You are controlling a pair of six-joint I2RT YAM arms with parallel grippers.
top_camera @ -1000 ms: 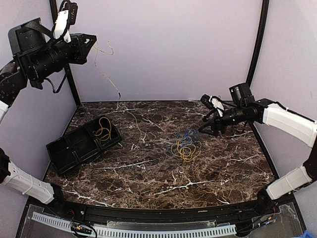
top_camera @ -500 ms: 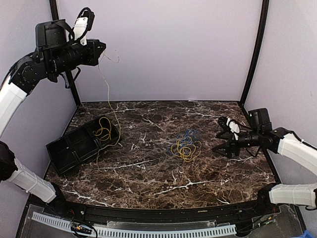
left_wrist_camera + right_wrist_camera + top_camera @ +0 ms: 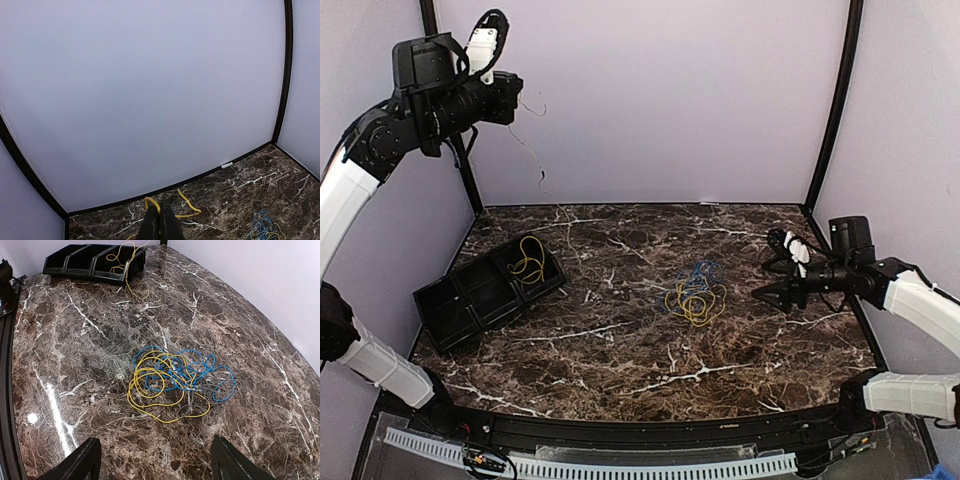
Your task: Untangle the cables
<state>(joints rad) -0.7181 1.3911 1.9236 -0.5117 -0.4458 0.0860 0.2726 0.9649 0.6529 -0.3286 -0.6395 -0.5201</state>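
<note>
Left wrist, left tool (image 3: 161,207) pinched shut on yellow cable (image 3: 186,198), mostly cropped, right tool (image 3: 155,440) spread wide, empty

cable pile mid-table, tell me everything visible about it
The pile is a loose knot of thin flexible wires, yellow, blue and a few grey, looped over one another. It lies flat on the marble table, a little right of centre. Only the table touches it; the open right gripper points at it from a gap away.
</note>
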